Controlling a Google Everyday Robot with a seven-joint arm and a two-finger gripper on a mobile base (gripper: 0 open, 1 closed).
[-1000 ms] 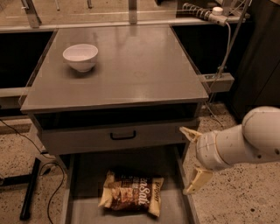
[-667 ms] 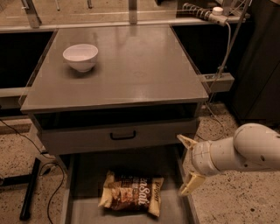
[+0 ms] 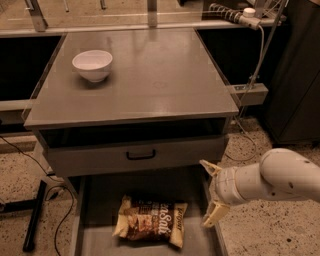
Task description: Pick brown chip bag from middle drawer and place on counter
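Observation:
The brown chip bag (image 3: 151,221) lies flat on the floor of the open middle drawer (image 3: 100,240), at the bottom centre of the camera view. The gripper (image 3: 210,192) is open, on the end of a white arm coming from the right. It hangs over the drawer's right wall, to the right of the bag and apart from it. One finger points up-left, the other down. The counter (image 3: 150,80) is the grey top of the cabinet above.
A white bowl (image 3: 92,65) stands on the counter's back left. A grey drawer front with a black handle (image 3: 141,155) sits above the open drawer. A white power strip (image 3: 235,15) and cable hang at the right. A black bar (image 3: 35,212) lies on the speckled floor at left.
The arm and gripper have moved down and slightly left, closer to the drawer's right wall and the bag. The bag and bowl have not moved.

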